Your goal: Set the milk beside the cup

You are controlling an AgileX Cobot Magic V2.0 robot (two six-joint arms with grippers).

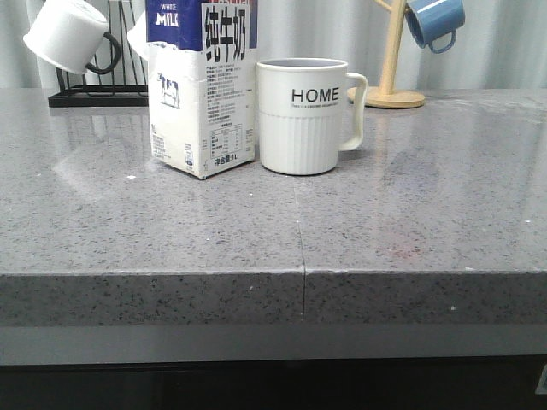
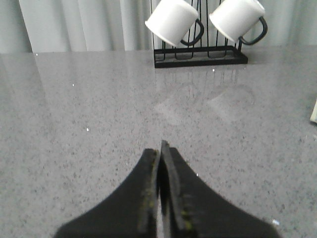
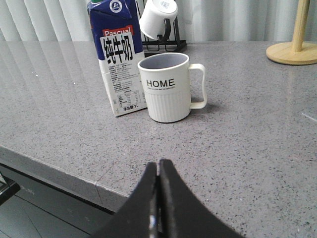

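Observation:
The milk carton [image 1: 203, 85], white with a dark blue top, stands upright on the grey counter, just left of the HOME cup [image 1: 304, 115] and close beside it. Both also show in the right wrist view: the milk [image 3: 117, 59] and the cup [image 3: 165, 87] with its handle pointing right. My right gripper [image 3: 159, 163] is shut and empty, above the counter's front edge, well short of them. My left gripper [image 2: 159, 148] is shut and empty over bare counter. Neither gripper shows in the front view.
A black rack [image 1: 94, 94] with white black-handled mugs [image 1: 68, 34] stands at the back left; it also shows in the left wrist view [image 2: 198, 57]. A wooden mug tree [image 1: 391, 77] with a blue mug [image 1: 436, 21] stands at the back right. The counter's front edge [image 1: 273, 273] has a seam.

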